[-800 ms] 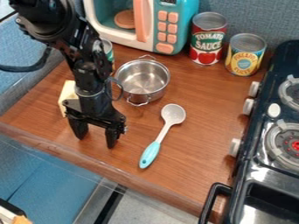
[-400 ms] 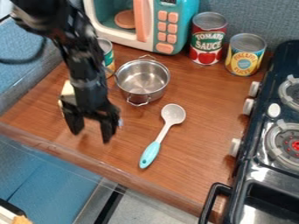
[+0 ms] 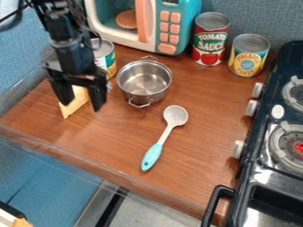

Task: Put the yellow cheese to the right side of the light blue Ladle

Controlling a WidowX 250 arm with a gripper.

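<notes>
Tool [image 3: 81, 105] released, fingers spread, over the cheese [image 3: 72, 107] at the desk's [image 3: 195, 146] left side.
Cheese sits left of the pot [image 3: 144, 82], partly hidden by the tool; can't tell if they touch. Small can [image 3: 104, 56] just behind cheese. Ladle [image 3: 152, 156] right of cheese, well apart: pale head toward pot, light blue handle toward front edge. Microwave [image 3: 167, 25] and two taller cans behind, stove [image 3: 260, 155] far right.
</notes>
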